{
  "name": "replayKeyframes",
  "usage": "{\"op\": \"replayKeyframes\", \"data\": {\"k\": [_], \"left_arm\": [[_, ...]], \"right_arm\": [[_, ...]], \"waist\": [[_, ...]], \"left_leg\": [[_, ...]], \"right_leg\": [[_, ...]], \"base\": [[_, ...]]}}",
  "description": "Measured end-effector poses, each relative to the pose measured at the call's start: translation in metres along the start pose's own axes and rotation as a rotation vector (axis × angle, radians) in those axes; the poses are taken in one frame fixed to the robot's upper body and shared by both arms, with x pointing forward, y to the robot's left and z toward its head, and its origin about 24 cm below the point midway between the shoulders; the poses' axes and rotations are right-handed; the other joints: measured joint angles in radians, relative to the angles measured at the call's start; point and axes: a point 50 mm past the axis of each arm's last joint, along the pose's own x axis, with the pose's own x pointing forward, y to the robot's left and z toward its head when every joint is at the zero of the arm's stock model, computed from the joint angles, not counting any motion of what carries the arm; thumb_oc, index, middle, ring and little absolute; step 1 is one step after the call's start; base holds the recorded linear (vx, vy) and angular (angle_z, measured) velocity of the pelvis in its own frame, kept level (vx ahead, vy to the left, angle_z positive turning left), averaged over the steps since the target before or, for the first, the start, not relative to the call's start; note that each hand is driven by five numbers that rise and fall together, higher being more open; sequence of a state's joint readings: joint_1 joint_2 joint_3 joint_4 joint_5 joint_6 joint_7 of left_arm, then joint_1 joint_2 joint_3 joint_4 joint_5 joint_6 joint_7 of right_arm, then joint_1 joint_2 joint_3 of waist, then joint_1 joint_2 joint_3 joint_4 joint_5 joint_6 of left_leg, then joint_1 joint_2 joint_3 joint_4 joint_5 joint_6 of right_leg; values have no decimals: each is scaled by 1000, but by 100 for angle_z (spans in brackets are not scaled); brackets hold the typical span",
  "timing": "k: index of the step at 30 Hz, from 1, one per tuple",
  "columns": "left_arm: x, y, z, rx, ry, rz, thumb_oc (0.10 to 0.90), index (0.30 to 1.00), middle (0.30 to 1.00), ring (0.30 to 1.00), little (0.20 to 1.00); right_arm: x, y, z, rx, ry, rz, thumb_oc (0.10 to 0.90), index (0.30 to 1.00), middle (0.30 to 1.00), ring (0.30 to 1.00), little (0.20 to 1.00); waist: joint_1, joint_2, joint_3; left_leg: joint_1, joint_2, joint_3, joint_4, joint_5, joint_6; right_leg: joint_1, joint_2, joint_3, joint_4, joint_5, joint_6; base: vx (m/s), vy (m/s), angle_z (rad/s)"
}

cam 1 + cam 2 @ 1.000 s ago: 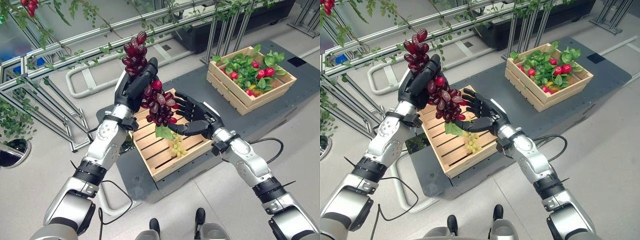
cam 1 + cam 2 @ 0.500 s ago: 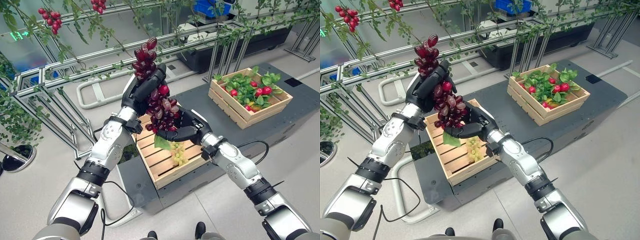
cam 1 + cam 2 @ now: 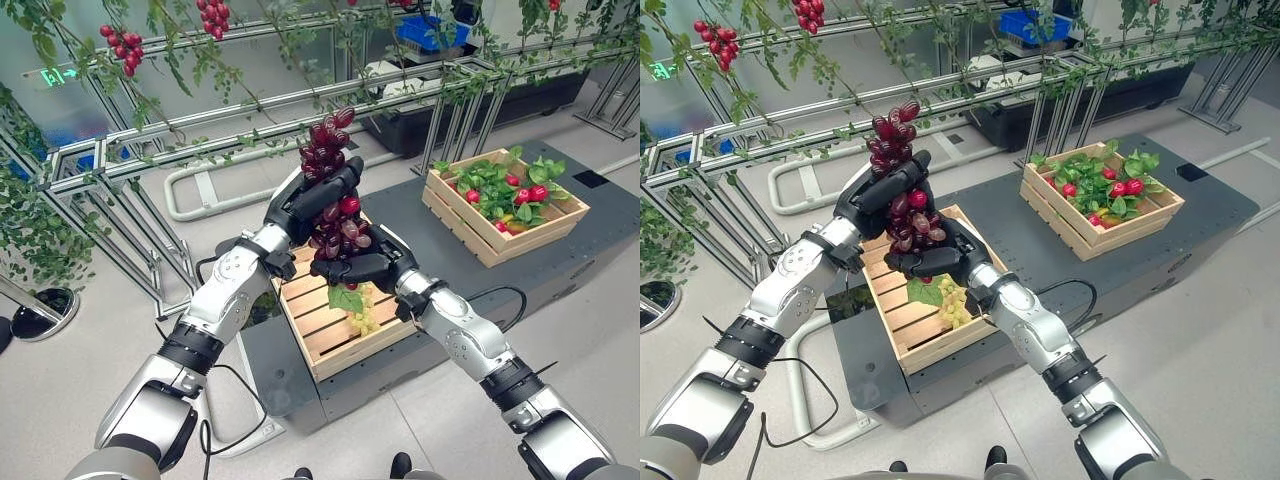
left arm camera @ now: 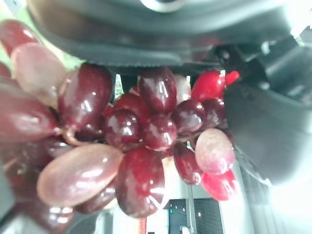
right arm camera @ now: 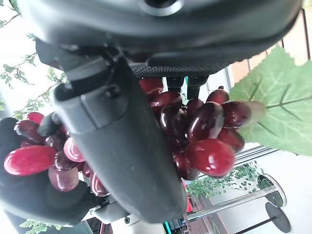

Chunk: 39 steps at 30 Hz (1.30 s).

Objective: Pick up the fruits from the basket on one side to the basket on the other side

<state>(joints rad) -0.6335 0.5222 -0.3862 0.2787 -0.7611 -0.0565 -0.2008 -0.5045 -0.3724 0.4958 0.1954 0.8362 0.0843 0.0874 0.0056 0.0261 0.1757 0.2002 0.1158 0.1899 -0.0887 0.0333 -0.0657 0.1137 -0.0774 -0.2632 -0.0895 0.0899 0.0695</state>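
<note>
Gripping a red grape bunch (image 3: 333, 205), the left hand (image 3: 305, 200) curls round it and the open right hand (image 3: 362, 265) cups its bottom above the near crate (image 3: 330, 330); no legible writing.

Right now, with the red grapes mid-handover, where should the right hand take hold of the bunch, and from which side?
Probably the lower half, from the right. The left hand is curled round the middle of the red grapes, whose top sticks up past its fingers. The bunch hangs down over the near crate, and the right hand already cups its bottom, so closing there looks safest.
</note>
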Motion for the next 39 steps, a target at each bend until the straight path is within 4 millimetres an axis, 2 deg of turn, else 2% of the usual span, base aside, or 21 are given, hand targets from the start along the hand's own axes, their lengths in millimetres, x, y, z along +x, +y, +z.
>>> {"op": "replayKeyframes", "data": {"k": [12, 13, 19, 20, 21, 22, 33, 39], "left_arm": [[2, -6, -2, -8, 2, -14, 400, 300, 300, 300, 300], [3, -6, -2, -11, 0, -15, 400, 300, 300, 300, 300], [4, -8, -2, -18, -3, -17, 400, 300, 300, 300, 300], [4, -10, -3, -21, -3, -24, 529, 493, 493, 493, 493], [5, -11, -4, -17, -2, -27, 676, 714, 714, 714, 714], [5, -12, -4, -19, -4, -29, 800, 900, 900, 900, 900], [11, -20, -9, -73, -11, 68, 800, 900, 900, 900, 900], [12, -21, -10, -31, -10, 110, 800, 900, 900, 900, 900]], "right_arm": [[1, 0, 0, 14, -8, -38, 800, 900, 900, 900, 900], [1, 1, 0, 43, -9, -38, 400, 300, 300, 300, 300], [2, 3, -5, 55, -4, -34, 400, 300, 300, 300, 300], [2, 0, -8, 84, 6, -57, 400, 300, 300, 300, 300], [2, -1, -10, 90, 11, -63, 400, 300, 300, 300, 300], [2, -2, -11, 92, 13, -67, 400, 300, 300, 300, 300], [3, -3, -16, 107, 27, -104, 400, 300, 300, 300, 300], [5, 0, -18, 124, 28, -119, 400, 300, 300, 300, 300]], "waist": [[12, 0, -14], [12, 0, -17], [12, 0, -28], [13, 1, -33], [14, 1, -35], [14, 1, -35], [13, 1, -35], [11, 1, -35]], "left_leg": [[0, 0, -1, 0, 0, 0], [0, 0, -1, 0, 0, 0], [0, 0, -1, 0, 0, 0], [0, 0, -1, 0, 0, 0], [0, 0, -2, 0, 0, 0], [0, 0, -2, 0, 0, 0], [1, 0, -2, 0, 0, 0], [2, 0, 1, 0, 0, 0]], "right_leg": [[1, 0, -1, 0, 0, 0], [1, 0, -1, 0, 0, 0], [1, 0, -1, 0, 0, 0], [1, 0, -1, 0, 0, 0], [1, 0, -1, 0, 0, 0], [1, 0, -1, 0, 0, 0], [1, 0, -1, 0, 0, 0], [1, 1, 2, 0, 0, 0]], "base": [[0, 0, 0], [0, 0, 0], [0, 0, 0], [0, 0, 0], [0, 0, 0], [0, 0, 0], [0, 0, 0], [0, 0, 0]]}}
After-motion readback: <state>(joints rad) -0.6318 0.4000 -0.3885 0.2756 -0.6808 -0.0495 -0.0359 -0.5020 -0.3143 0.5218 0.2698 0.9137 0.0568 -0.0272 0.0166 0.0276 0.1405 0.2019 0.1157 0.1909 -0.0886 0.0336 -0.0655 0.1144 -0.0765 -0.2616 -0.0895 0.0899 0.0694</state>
